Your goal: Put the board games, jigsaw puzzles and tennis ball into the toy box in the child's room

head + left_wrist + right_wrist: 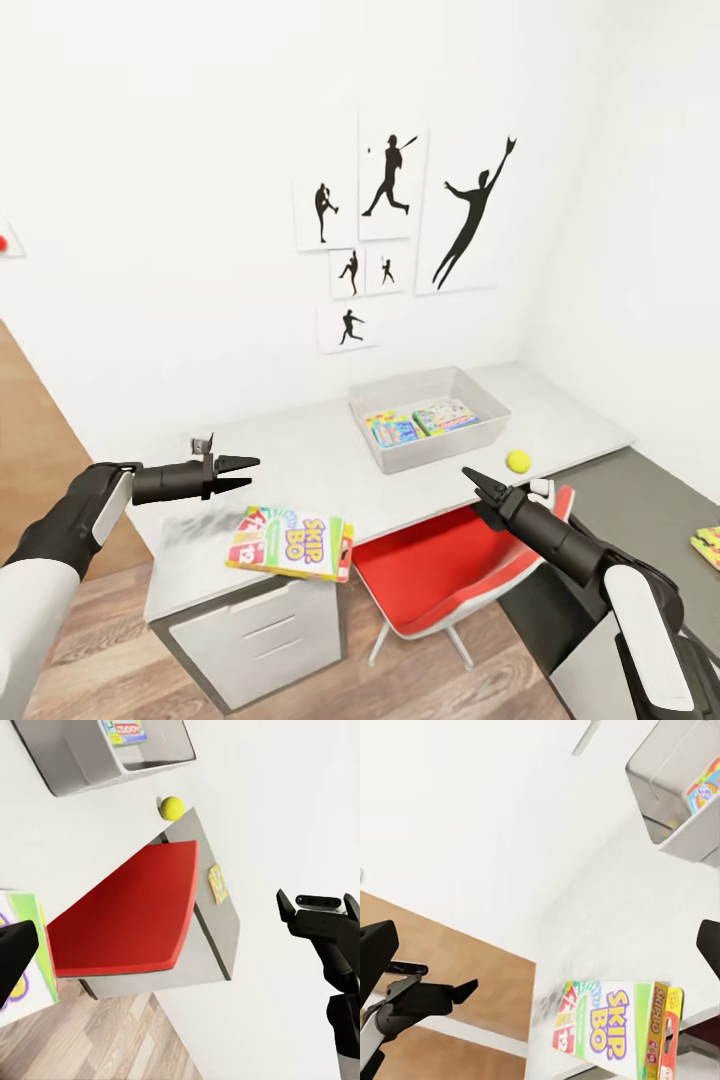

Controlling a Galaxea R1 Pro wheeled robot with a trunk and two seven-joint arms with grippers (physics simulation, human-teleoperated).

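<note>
On the near edge of the pale grey-white table [300, 465], the white SKIP BO card box [292, 543] overhangs. Both my left gripper [238, 474] and right gripper [480, 488] hang spread and empty. Next I'd guess: grab it, then carry it right into the light-grey plastic tub [432, 452].

Matt grey plastic toy box [430, 415] — wood-plank floor [90, 640].
</note>
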